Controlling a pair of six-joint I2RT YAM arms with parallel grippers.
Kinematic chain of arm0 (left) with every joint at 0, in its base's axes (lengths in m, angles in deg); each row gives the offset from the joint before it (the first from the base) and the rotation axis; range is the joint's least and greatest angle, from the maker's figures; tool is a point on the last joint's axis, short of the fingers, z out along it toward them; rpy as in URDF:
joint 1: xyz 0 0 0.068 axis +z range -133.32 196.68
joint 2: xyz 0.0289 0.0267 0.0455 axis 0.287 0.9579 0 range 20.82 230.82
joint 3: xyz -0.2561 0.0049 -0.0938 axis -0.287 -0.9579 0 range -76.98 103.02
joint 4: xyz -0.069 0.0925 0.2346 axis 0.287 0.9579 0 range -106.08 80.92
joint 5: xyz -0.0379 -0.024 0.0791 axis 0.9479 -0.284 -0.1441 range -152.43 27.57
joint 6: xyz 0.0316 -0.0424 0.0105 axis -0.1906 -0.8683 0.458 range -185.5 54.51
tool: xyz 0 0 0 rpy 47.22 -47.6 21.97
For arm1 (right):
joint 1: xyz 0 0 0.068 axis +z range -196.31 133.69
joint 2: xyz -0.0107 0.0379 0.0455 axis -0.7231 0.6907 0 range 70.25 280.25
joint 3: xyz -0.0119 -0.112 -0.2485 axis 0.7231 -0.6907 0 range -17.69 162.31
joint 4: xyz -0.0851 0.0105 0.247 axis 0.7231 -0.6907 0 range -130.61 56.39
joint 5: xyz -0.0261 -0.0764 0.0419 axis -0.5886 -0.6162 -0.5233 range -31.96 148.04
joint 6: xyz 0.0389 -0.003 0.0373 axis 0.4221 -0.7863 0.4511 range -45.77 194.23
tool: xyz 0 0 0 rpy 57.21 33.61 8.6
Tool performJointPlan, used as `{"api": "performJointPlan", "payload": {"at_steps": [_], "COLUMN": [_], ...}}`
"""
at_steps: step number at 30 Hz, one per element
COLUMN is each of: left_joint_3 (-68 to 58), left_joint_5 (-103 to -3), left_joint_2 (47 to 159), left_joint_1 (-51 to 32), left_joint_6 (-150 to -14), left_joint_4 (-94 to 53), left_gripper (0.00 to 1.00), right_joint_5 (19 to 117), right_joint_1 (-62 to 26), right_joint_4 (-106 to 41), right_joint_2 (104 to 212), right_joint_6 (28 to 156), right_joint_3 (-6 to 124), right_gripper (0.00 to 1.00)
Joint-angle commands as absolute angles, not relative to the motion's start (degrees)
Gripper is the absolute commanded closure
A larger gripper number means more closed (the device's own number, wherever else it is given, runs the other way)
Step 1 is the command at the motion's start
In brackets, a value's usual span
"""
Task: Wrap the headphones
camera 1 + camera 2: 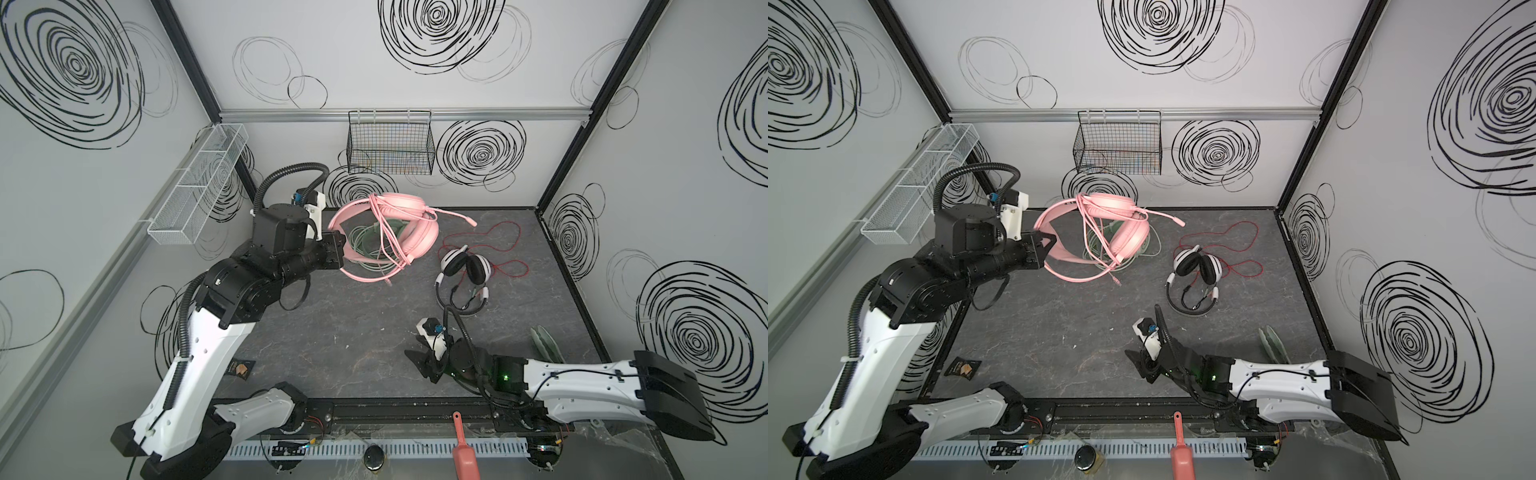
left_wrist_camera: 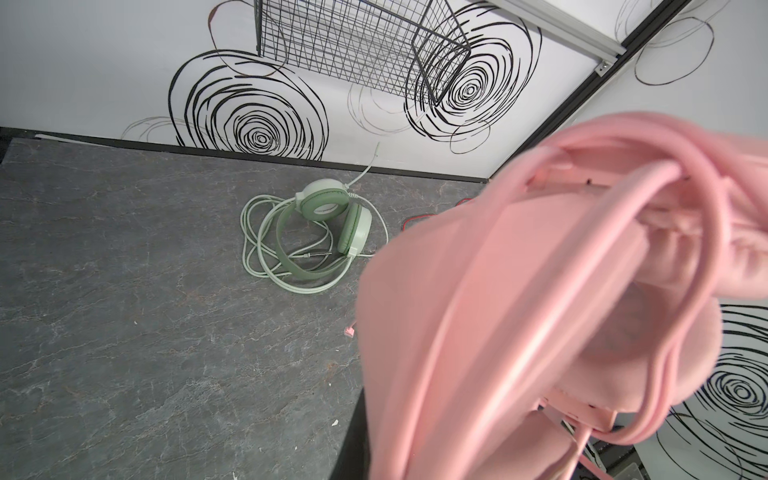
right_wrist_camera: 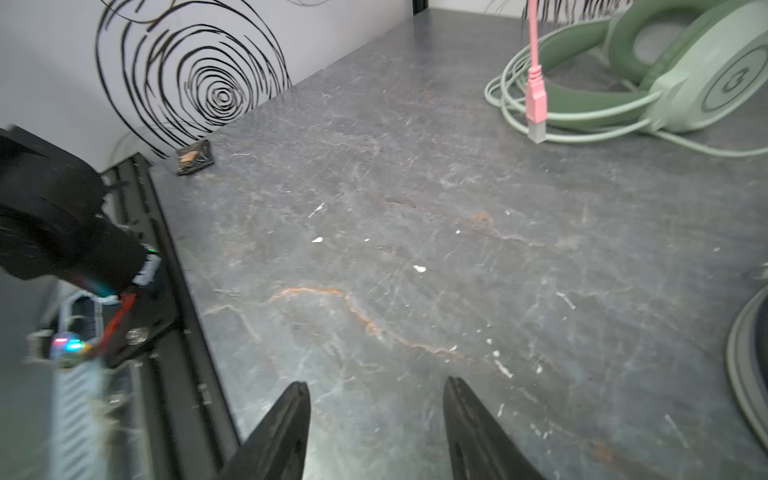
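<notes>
My left gripper [image 1: 337, 249] [image 1: 1049, 243] is shut on the headband of the pink headphones [image 1: 415, 232] [image 1: 1129, 237] [image 2: 540, 291] and holds them up off the table at the back. The pink cable [image 1: 386, 245] loops over them, and its plug [image 1: 388, 281] [image 3: 536, 104] dangles free. On the table under them lies the mint-green headset [image 2: 332, 224] [image 3: 665, 83] inside its coiled cable. The white-and-black headset [image 1: 465, 264] [image 1: 1198, 266] lies to the right, its red cable [image 1: 498, 237] spread loose. My right gripper [image 1: 420, 368] [image 1: 1138, 368] [image 3: 376, 382] is open and empty, low over the front of the table.
A black wire basket [image 1: 390, 145] hangs on the back wall and a white mesh tray [image 1: 199, 187] on the left wall. A small dark packet [image 1: 241, 368] lies front left. Pale green discs [image 1: 544, 345] stand near the right arm. A red scoop [image 1: 463, 449] lies beyond the front rail.
</notes>
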State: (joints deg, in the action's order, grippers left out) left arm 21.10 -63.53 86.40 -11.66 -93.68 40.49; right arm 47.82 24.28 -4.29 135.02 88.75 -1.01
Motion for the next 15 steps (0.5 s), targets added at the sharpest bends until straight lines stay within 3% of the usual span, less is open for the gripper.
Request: {"api": "performJointPlan", "payload": {"at_steps": [1, 4, 8, 11, 15], "left_joint_3": [24.59, 25.55, 27.14, 27.90, 29.01], "left_joint_5": [-62.45, -62.74, -62.66, -62.60, -62.61], "left_joint_2": [85.56, 85.67, 86.42, 87.02, 87.43], "left_joint_1": [-11.36, -11.52, -11.51, -11.56, -11.53], "left_joint_6": [-96.35, -96.33, -95.89, -95.66, -95.30], "left_joint_4": [33.67, 34.00, 34.54, 34.49, 34.72], "left_gripper": [1.00, 1.00, 1.00, 1.00, 1.00], "right_joint_5": [48.27, 65.75, 75.74, 82.99, 91.32], "right_joint_1": [17.35, 6.99, 1.18, -1.26, -3.41], "right_joint_4": [19.72, 13.39, 15.43, 16.24, 15.82], "right_joint_2": [140.84, 147.13, 153.92, 158.90, 164.22], "right_joint_6": [73.64, 74.11, 70.19, 67.83, 66.22], "right_joint_3": [1.30, 8.11, 12.05, 15.34, 19.92], "right_gripper": [0.45, 0.47, 0.46, 0.37, 0.38]}}
